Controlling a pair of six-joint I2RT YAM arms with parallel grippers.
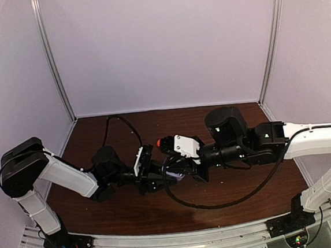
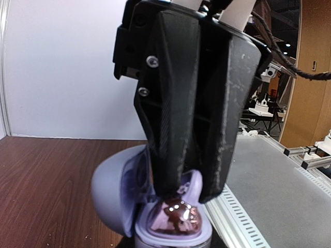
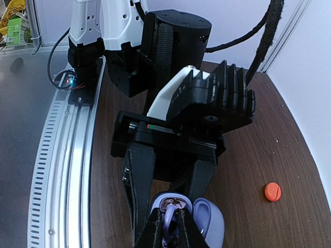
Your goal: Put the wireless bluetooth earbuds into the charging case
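Note:
The lavender charging case (image 3: pixel 207 223) stands open on the brown table, its lid (image 2: pixel 111 191) swung to one side. My left gripper (image 3: pixel 166 202) is shut on the case, one black finger (image 3: pixel 138 178) on each side of the base; its own view barely shows its fingers. A shiny dark reddish earbud (image 2: pixel 178 216) lies in the case. My right gripper (image 3: pixel 173 233) comes down from above and is shut on a curved lavender earbud (image 3: pixel 174 219), which hangs just over the case's opening (image 2: pixel 192 183). From above, both grippers meet at mid-table (image 1: pixel 164 179).
A small orange round piece (image 3: pixel 272 191) lies on the table beyond the case, also in the top view (image 1: pixel 162 143). The slotted metal rail (image 3: pixel 57 170) runs along the near edge. A black cable (image 1: pixel 219 203) loops under the right arm.

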